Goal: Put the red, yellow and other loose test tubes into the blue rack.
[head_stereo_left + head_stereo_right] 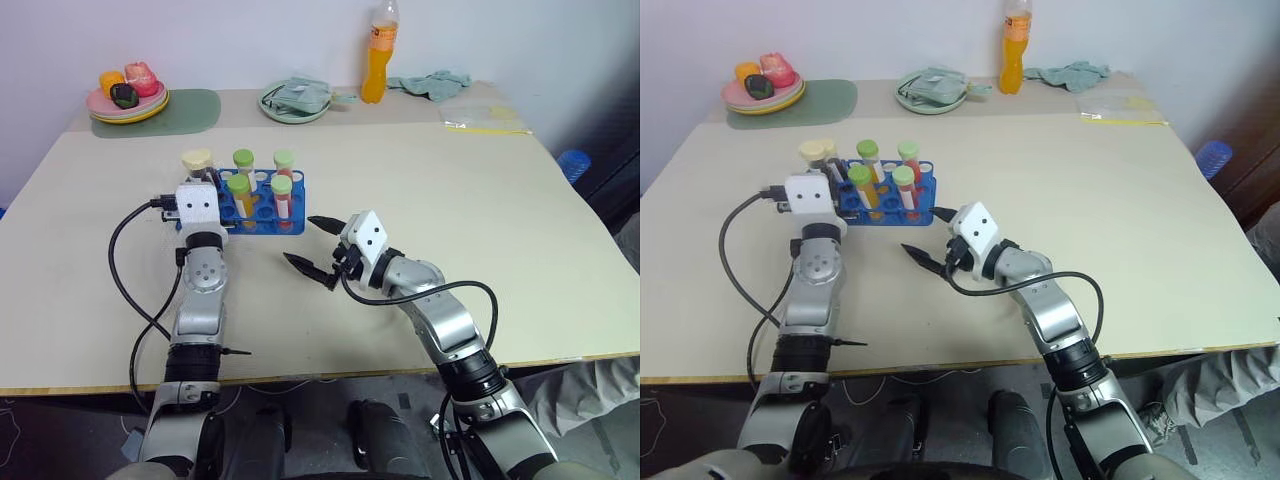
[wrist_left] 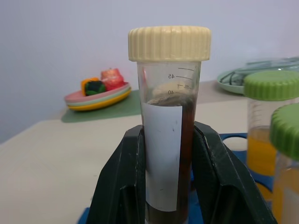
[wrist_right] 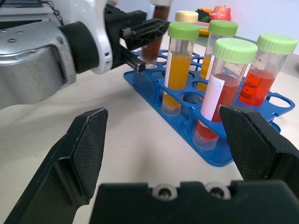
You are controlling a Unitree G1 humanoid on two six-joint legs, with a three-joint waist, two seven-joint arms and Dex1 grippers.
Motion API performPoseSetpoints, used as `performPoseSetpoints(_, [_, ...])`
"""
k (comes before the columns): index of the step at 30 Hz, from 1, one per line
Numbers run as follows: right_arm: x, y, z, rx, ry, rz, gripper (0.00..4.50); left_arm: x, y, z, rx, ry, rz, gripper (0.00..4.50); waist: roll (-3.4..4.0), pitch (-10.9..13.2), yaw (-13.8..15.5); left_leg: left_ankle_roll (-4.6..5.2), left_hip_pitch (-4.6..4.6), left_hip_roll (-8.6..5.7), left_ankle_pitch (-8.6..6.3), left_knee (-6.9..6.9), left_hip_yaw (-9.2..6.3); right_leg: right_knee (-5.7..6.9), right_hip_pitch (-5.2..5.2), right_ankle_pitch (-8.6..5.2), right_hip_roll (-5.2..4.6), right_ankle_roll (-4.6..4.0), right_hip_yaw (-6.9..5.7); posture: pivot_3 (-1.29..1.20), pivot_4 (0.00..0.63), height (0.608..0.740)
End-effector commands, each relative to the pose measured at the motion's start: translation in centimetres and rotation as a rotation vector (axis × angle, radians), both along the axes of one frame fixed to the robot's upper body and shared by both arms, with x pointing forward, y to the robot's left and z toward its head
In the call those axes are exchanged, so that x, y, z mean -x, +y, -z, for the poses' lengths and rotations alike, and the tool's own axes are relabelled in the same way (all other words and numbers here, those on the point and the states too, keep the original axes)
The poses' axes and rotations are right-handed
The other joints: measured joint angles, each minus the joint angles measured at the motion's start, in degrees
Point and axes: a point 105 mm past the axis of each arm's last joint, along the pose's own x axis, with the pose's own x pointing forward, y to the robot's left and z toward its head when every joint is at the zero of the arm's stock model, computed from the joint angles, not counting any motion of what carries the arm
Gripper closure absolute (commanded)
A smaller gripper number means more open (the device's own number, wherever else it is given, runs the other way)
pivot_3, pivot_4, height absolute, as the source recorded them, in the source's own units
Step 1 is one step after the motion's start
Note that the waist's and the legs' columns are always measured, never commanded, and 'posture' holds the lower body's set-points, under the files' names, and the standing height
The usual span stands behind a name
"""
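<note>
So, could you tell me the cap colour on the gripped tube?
Cream cap, clearest in the left wrist view.

Clear plastic tube (image 2: 168, 140), ribbed cream cap (image 2: 169, 43); glossy blue plastic rack (image 3: 219, 154).

The worktop (image 1: 420, 190) is pale beige and wide. At its far left corner lies a green mat (image 1: 190, 110), and on it stands a stack of plates (image 1: 125, 107) with toy fruit (image 1: 128, 82) on top. Near the far middle there is a light green plate (image 1: 293, 104) with a folded cloth on it. Just beside it stands a tall orange drink bottle (image 1: 375, 60). Further right lie a crumpled green cloth (image 1: 432, 84) and a clear plastic bag (image 1: 482, 118).
</note>
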Motion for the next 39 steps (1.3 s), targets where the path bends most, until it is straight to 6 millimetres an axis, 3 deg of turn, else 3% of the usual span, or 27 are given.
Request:
performPoseSetpoints(1, [0.5,0.3,-1.5,-0.027,-0.054,-0.018,0.3,-0.2,0.2,-0.5,0.016,-0.014,0.003,3.66,0.0,0.0,0.0,0.0,0.0,0.0,0.0,0.0,0.0,0.0,0.0,0.0,0.0,0.0,0.0,0.0,0.15,0.74])
performPoseSetpoints(6, [0.5,0.2,-1.5,-0.027,-0.052,-0.015,0.3,-0.1,0.5,0.1,0.068,-0.007,-0.005,3.66,0.0,0.0,0.0,-0.01,0.0,0.0,0.0,0.0,-0.01,0.0,0.0,0.0,0.0,0.0,0.0,0.0,0.15,0.74])
performPoseSetpoints(13, [0.6,-0.3,-1.5,-0.025,-0.056,-0.016,0.3,1.6,1.4,-0.7,0.15,-0.099,-0.019,0.5,0.0,0.0,-0.1,-0.01,0.0,0.01,0.0,-0.01,-0.01,0.0,0.0,0.0,0.0,0.0,0.0,0.0,0.15,0.74])
performPoseSetpoints(17, [0.0,-1.7,-2.1,-0.025,-0.059,0.001,0.3,4.9,3.5,-2.1,0.175,-0.17,-0.003,0.5,0.01,0.0,-0.2,-0.01,0.0,0.04,0.0,-0.05,-0.02,-0.01,-0.03,0.0,0.0,-0.01,0.03,0.0,0.15,0.74])
performPoseSetpoints(23, [-0.9,-6.3,-2.1,0.013,-0.023,0.04,0.3,9.1,5.2,-2.3,0.134,-0.105,0.067,0.5,0.02,0.0,0.1,0.0,0.0,0.04,0.0,-0.05,0.0,-0.05,0.02,-0.01,-0.01,-0.01,0.03,0.0,0.15,0.74])
performPoseSetpoints(28, [-1.5,-9.9,-1.6,0.091,0.023,0.054,0.3,12.2,6.2,-0.3,0.063,0.098,0.161,0.5,0.02,0.0,-0.1,0.02,0.03,0.06,-0.01,-0.06,0.04,-0.09,0.07,-0.02,0.01,-0.03,0.03,0.0,0.15,0.74])
performPoseSetpoints(32, [-1.7,-11.5,-0.4,0.167,0.057,0.049,0.3,14.5,7.8,2.2,-0.001,0.307,0.208,0.5,0.05,0.0,-0.3,0.02,0.09,0.11,-0.01,-0.14,0.12,-0.09,0.07,-0.03,0.05,-0.05,0.06,0.0,0.15,0.74])
performPoseSetpoints(39, [-2.6,-12.4,0.3,0.176,0.06,0.088,0.3,15.4,9.7,1.8,-0.007,0.341,0.174,0.5,0.07,0.0,0.1,0.03,0.1,0.1,-0.02,-0.1,0.16,-0.11,0.11,-0.04,0.01,-0.06,0.06,0.0,0.15,0.74])
